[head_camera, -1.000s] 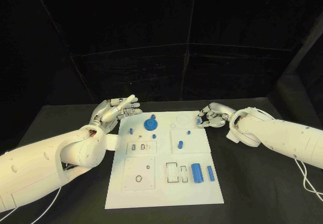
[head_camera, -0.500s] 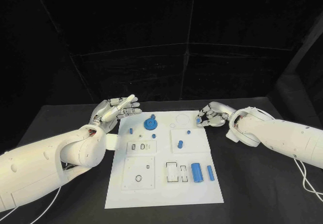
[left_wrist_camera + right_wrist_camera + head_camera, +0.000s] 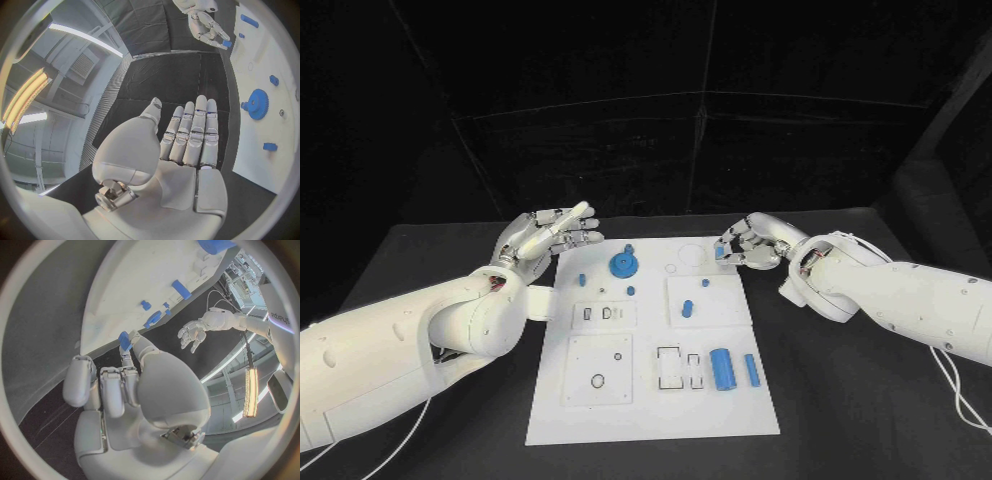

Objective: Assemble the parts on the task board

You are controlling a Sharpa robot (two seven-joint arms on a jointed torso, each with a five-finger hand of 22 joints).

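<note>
The right hand (image 3: 750, 243) has lifted slightly toward the task board (image 3: 653, 400)'s far edge, pinching a small blue part (image 3: 125, 340) at its fingertips, while the left hand (image 3: 548, 236) hovers empty, fingers apart, beside the blue gear (image 3: 625, 264).

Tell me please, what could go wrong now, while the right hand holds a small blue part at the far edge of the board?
1. The right hand pinches the small blue part only at its fingertips, so it might slip and fall onto the task board or the black table.
2. The blue gear and small blue pieces lie nearby; a low move across the board could knock them.
</note>
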